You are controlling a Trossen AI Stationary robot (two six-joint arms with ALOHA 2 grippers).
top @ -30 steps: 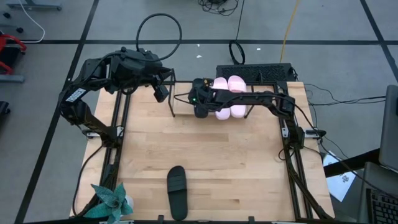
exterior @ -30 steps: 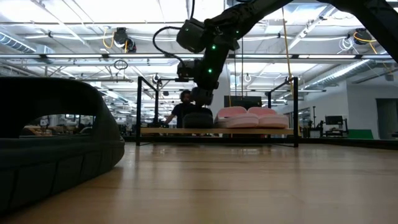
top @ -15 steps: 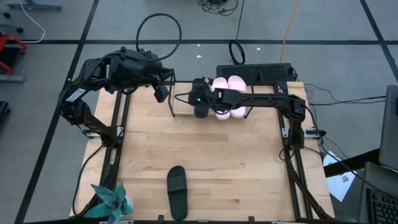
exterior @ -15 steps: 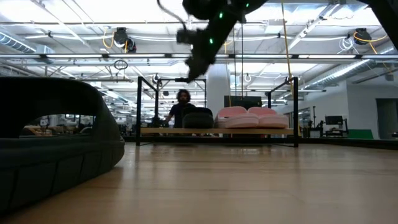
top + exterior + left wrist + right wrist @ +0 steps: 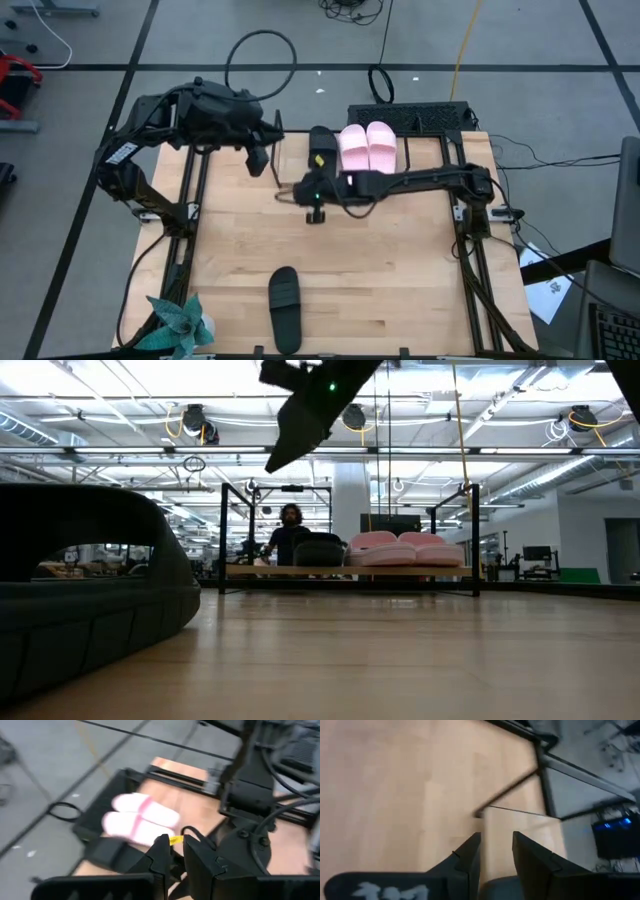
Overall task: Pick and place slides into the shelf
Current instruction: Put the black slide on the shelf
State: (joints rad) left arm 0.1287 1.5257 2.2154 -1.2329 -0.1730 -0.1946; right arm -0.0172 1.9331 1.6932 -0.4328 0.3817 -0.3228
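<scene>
Withdrawing from the shelf point(image 5: 290, 165), right gripper point(image 5: 315, 212) slightly parted, empty; three slides shelved, black slide point(image 5: 284, 308) remains near table's front edge.

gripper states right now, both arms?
Left gripper: empty, fingers nearly together, moving high above the table's far left part.
Right gripper: open, empty, above the table in front of the shelf.
</scene>
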